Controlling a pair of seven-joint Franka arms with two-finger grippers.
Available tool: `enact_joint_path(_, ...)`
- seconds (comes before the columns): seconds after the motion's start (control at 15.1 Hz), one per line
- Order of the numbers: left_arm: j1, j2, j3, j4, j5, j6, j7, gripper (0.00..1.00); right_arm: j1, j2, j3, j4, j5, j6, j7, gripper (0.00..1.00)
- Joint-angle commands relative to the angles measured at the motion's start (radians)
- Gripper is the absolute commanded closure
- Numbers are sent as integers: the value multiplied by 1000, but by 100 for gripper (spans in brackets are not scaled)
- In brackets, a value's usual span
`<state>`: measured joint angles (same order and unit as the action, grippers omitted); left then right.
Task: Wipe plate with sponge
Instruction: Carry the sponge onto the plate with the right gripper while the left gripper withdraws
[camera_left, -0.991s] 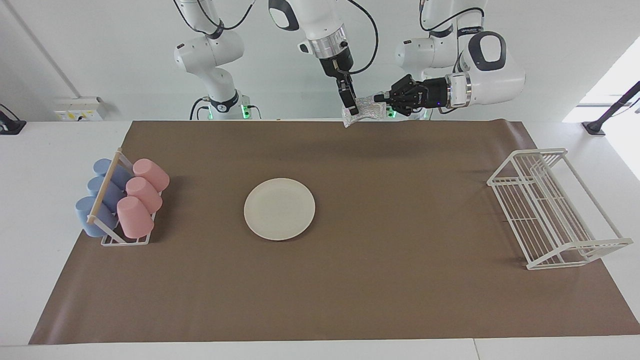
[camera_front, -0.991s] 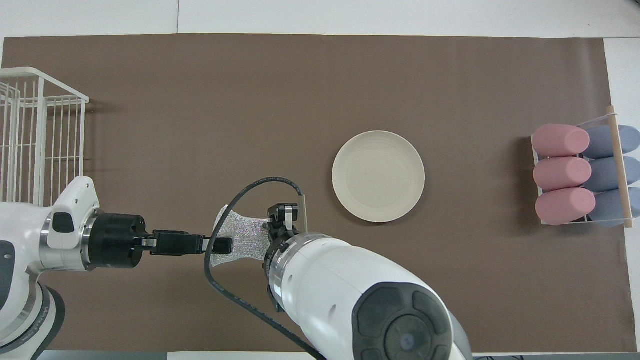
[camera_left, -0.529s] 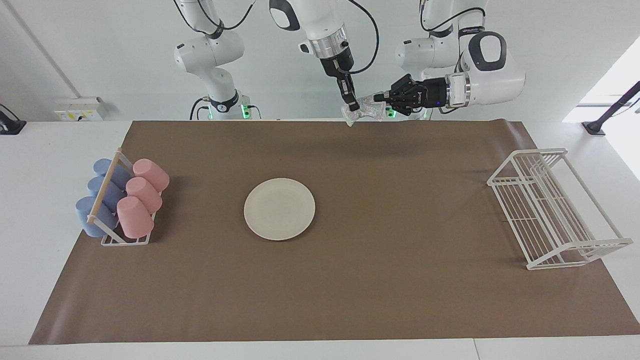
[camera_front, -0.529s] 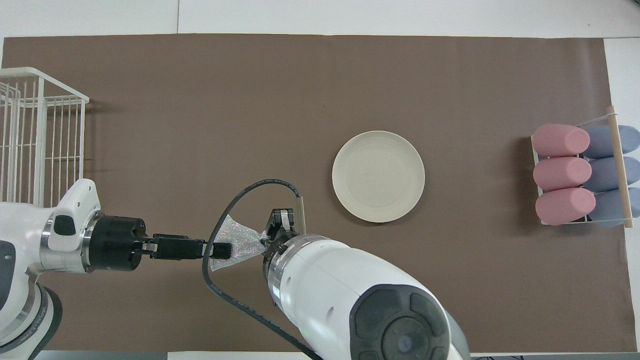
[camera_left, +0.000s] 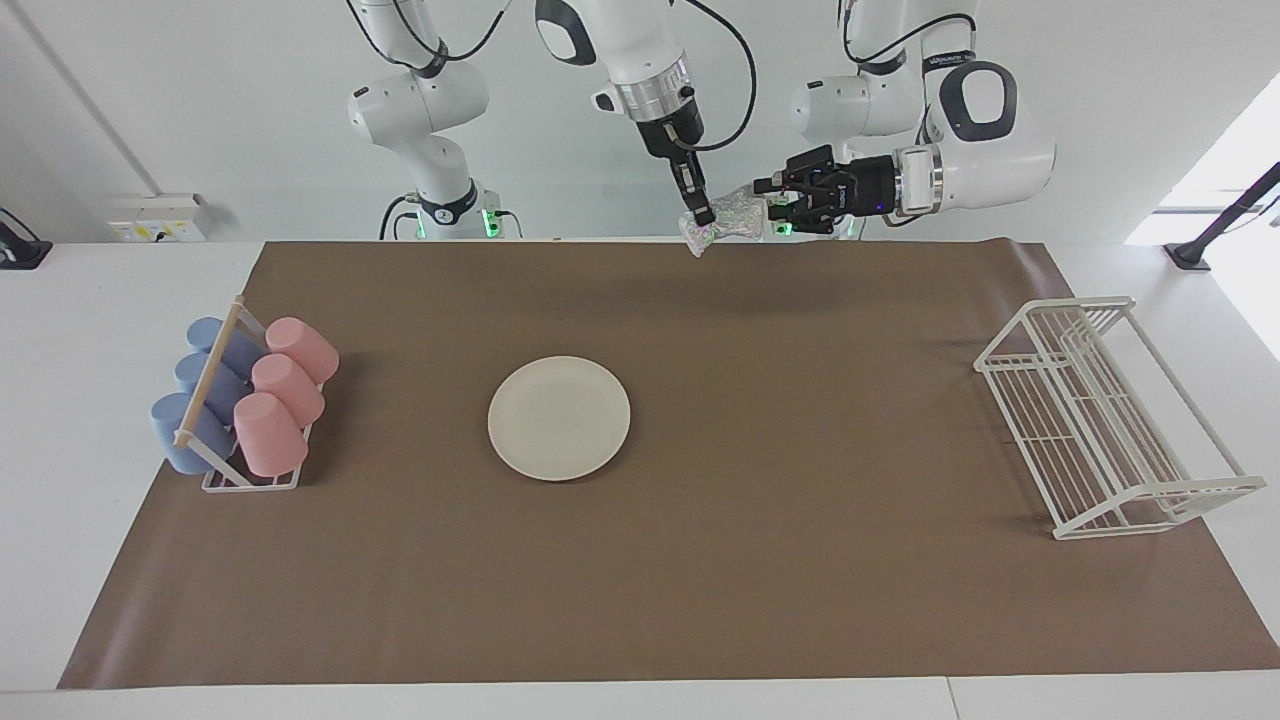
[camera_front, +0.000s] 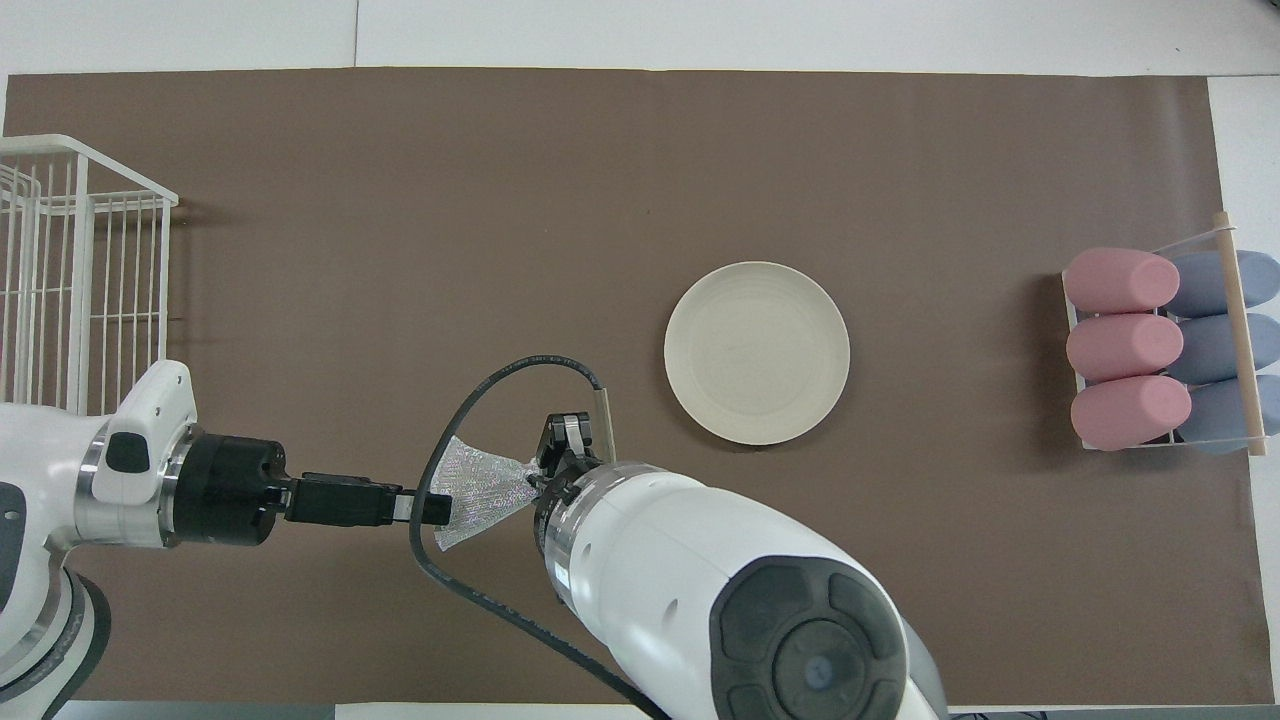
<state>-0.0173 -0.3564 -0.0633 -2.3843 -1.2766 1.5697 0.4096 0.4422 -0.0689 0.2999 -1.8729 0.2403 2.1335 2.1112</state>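
Sponge held aloft at top centre of facing view, R gripper jaws clamped on one end, L gripper jaws at other end, state unclear; plate mid-frame on bench.

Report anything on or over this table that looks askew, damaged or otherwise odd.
Only the sponge stands out: it hangs in the air over the mat's edge nearest the robots, pinched out of shape by the right gripper alone. The plate lies flat and bare on the mat.
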Motion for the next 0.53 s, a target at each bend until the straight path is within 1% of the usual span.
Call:
enact_joint_path(0.0,16,-3,2,34,101,-27,-54,0,-103,16,2,-110,1,84,-271,100)
enact_joint_path(0.07,26,7,2,45,136,-28,-63,0,-123,40,2,-138,1,132,-339,100)
enact_joint_path(0.2,43,14,2,68,190,-27,-100,0,-193,64,2,-185,1,158,-495,100)
enact_joint_path(0.26,43,26,2,94,241,-22,-133,0,-224,83,2,-215,1,166,-595,100)
enact_joint_path(0.33,45,49,2,128,291,-25,-159,0,-246,104,2,-241,1,201,-655,100)
enact_joint_path(0.46,66,76,2,169,399,-31,-175,0,-269,150,2,-325,1,387,-704,100)
